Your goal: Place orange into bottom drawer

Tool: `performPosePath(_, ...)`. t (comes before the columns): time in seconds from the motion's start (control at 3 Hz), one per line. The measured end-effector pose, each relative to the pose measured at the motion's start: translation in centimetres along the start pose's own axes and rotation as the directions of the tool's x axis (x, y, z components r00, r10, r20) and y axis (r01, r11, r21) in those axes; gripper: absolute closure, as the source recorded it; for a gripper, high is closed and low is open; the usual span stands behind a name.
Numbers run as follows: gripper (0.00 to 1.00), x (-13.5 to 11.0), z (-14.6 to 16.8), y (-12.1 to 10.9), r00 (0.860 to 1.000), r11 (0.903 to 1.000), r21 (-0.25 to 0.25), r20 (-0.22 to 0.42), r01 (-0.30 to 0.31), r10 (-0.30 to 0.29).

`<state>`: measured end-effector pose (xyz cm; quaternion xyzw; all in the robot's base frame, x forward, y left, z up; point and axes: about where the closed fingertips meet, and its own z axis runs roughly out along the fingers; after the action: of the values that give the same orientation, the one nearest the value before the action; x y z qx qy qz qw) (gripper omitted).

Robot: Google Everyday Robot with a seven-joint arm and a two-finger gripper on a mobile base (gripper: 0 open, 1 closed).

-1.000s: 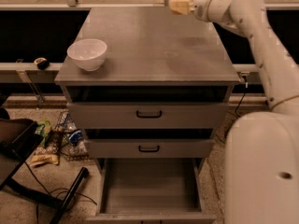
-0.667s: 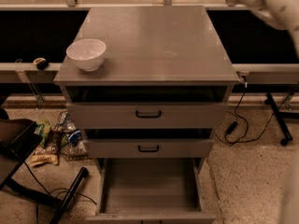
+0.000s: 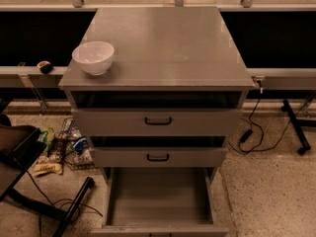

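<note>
The pincer is out of view, somewhere beyond the picture's edges, so whether it is spread or pressed together cannot be told. The orange is not visible either; its place cannot be told.

The bottom drawer is pulled well out toward the camera, its flat grey floor and low side walls in plain sight, its front edge cut by the lower border of the picture. Above it the middle drawer stands out a little from the cabinet, and the top drawer is also drawn out slightly, with a dark gap showing over each. Both carry a black handle at the centre of the front.

On the grey surface a white bowl stands upright near the front left corner. A faint round mark lies on the surface, right of centre and well apart from the bowl.

On the floor to the left of the cabinet lie some packets beside a black frame. To the right a black cable trails down across the floor, near a black leg. A small dark thing sits on the ledge left of the cabinet
</note>
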<state>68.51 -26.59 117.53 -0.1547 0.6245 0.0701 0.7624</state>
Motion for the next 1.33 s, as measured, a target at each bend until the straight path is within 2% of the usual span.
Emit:
performPosePath(0.33,1.00,7.6,-6.5,0.8,0.979,0.9958,-0.018,-0.185,-0.089,0.085)
performPosePath(0.67,1.00,18.8,-11.0,3.5,0.913,0.9820,-0.039,-0.376,-0.185,0.157)
performPosePath(1.0,1.00,29.7,-14.9,7.3,0.816,0.9555,-0.052,-0.535,-0.290,0.219)
performPosePath(1.33,1.00,36.9,-17.0,10.0,0.740,0.9245,-0.059,-0.620,-0.376,0.261)
